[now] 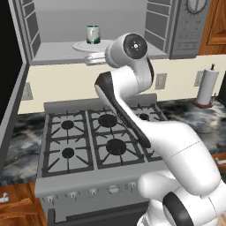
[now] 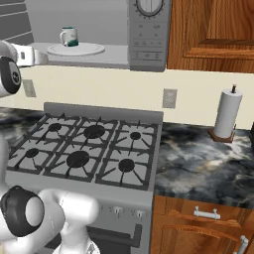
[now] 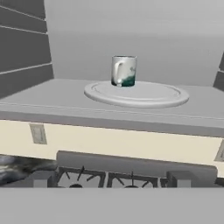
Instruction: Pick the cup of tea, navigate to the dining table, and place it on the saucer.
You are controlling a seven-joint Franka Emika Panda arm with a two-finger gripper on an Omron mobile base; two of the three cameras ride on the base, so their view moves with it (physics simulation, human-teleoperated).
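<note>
The pincer (image 1: 98, 58), its jaw state impossible to tell from these frames, hovers at the open microwave's mouth above the stove (image 1: 95, 139). At twelve o'clock in the hand view, the cup of tea (image 3: 124, 71) stands upright on the microwave's round turntable (image 3: 153, 97), handle toward nine o'clock. The pick step is judged under way; the next move calls for rising and reaching forward to close around the cup.
</note>
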